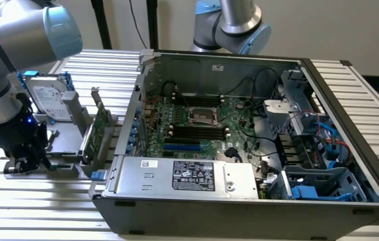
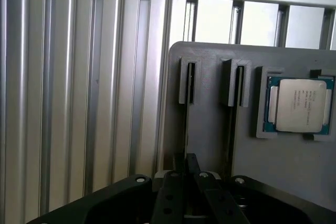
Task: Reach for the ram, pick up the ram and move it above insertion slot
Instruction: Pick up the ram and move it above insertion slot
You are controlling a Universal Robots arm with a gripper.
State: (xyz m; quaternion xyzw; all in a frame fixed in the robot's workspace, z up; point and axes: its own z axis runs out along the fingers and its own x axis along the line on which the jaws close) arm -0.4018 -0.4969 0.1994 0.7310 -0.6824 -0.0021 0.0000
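Arm [image 1: 2, 85] at the exterior view's left, pincer [image 1: 23, 163] down at grey holder [image 1: 65, 150] on slatted worktop [image 1: 42, 198]. In the wrist view the pincer is drawn narrow, tips pinched on the ram [image 2: 185, 129]. The ram is a thin strip seen edge-on, seated in the holder groove farthest from the processor chip [image 2: 299, 106], not lifted. Second groove [image 2: 231, 129] runs between ram and chip. Hard drive [image 1: 47, 98] stands upright on the holder. Green card [image 1: 95, 133] stands upright between pincer and open computer case [image 1: 243, 201]. Another arm [image 1: 237, 22] is behind the case.
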